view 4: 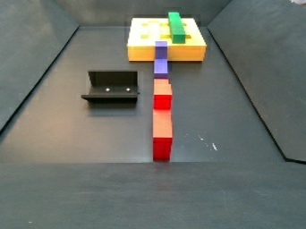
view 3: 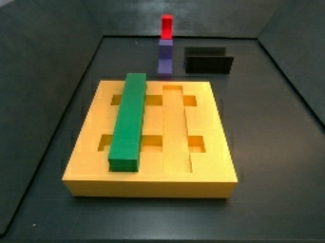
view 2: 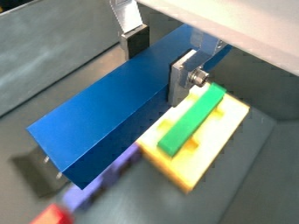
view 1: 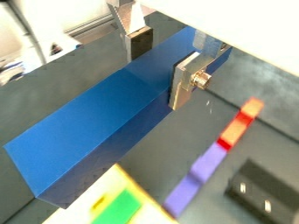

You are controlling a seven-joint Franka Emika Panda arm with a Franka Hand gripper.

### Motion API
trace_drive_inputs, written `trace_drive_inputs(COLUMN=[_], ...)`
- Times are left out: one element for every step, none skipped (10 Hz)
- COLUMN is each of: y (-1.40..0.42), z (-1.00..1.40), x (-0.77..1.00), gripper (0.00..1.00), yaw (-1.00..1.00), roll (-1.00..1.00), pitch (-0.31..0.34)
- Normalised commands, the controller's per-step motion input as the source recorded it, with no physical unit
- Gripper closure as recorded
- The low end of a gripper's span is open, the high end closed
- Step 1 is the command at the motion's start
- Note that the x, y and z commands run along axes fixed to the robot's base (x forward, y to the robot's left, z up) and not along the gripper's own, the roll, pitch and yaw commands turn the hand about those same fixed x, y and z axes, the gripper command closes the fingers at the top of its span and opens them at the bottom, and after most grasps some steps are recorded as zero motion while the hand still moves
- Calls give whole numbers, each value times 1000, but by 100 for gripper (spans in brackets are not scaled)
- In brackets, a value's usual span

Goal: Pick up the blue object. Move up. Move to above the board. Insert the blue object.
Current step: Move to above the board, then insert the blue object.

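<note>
The blue object [view 1: 93,122], a long dark blue bar, sits between my gripper's [view 1: 162,66] two silver fingers in both wrist views [view 2: 105,118]. My gripper [view 2: 160,61] is shut on the bar near its middle and holds it up in the air. Below it lies the yellow board [view 2: 216,144] with a green bar [view 2: 193,122] in one groove. The board [view 3: 159,176] and green bar [view 3: 129,119] show in both side views [view 4: 143,49]. Neither the gripper nor the blue bar is in the side views.
A purple block with a red post [view 3: 165,52] lies on the dark floor beyond the board, long in a side view [view 4: 162,98]. The black fixture [view 3: 207,60] stands beside it [view 4: 111,87]. Grey walls enclose the floor.
</note>
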Motion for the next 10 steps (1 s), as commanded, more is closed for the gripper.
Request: trace_drive_inputs(y=[-1400, -1400, -780, -203, 0, 0, 0, 20, 0, 0], z=[208, 212, 124, 47, -23, -214, -537, -817, -949, -877], x=[587, 632, 387, 162, 0, 40, 154, 226, 171, 240], gripper=[100, 100, 100, 100, 100, 100, 100, 100, 100, 100], yaw=[13, 10, 5, -1, 0, 0, 0, 0, 0, 0], roll=[6, 22, 40, 62, 0, -36, 0, 31, 113, 137], pitch=[146, 152, 146, 141, 0, -59, -47, 0, -74, -93])
